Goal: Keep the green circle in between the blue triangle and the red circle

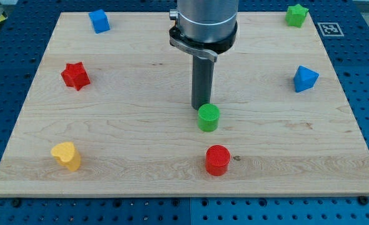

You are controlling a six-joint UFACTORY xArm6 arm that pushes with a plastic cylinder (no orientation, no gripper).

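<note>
The green circle sits a little right of the board's middle. The red circle lies just below it, near the view's bottom. The blue triangle is far off in the board's right part. My tip stands right at the green circle's upper-left rim, touching or nearly touching it. The rod rises from there to the arm's grey body at the view's top.
A blue cube lies at the top left, a red star at the left, a yellow heart at the bottom left and a green star at the top right. The wooden board ends in blue pegboard all round.
</note>
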